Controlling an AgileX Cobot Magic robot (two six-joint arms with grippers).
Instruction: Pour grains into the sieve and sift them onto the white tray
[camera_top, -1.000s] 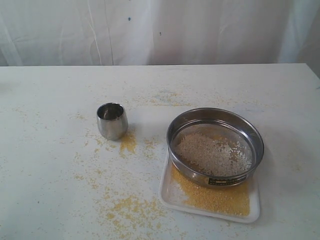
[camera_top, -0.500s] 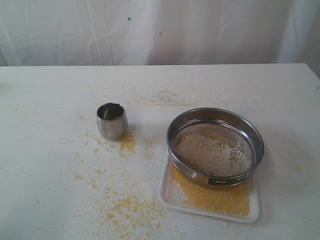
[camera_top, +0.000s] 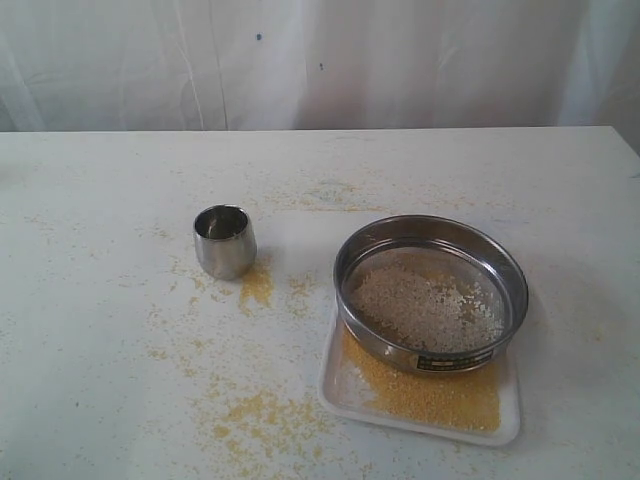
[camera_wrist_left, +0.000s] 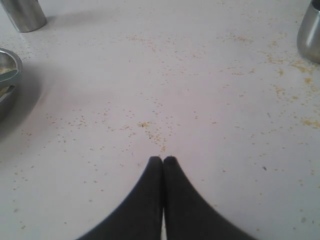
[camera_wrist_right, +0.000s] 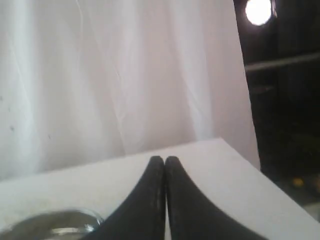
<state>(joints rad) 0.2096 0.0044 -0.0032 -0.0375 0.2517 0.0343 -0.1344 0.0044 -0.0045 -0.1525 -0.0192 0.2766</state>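
The sieve (camera_top: 385, 345), a wide steel ring with a dark label, rests on the far end of the white tray (camera_top: 338, 385). Whitish coarse grains (camera_top: 420, 305) lie on its mesh, and golden fine grains (camera_top: 440, 398) cover the tray in front of it. No arm shows in the exterior view. My left gripper (camera_wrist_left: 163, 159) is shut and empty above the grain-dusted tabletop. My right gripper (camera_wrist_right: 164, 160) is shut and empty too, raised and facing the curtain, with the sieve's rim (camera_wrist_right: 55, 222) blurred beside it.
A small steel cup (camera_top: 224, 240) stands left of the sieve, also seen as the cup (camera_wrist_left: 310, 30) in the left wrist view. Spilled yellow grains (camera_top: 260, 412) dot the table. The left wrist view also shows a steel cylinder (camera_wrist_left: 22, 14) and a steel bowl rim (camera_wrist_left: 6, 80).
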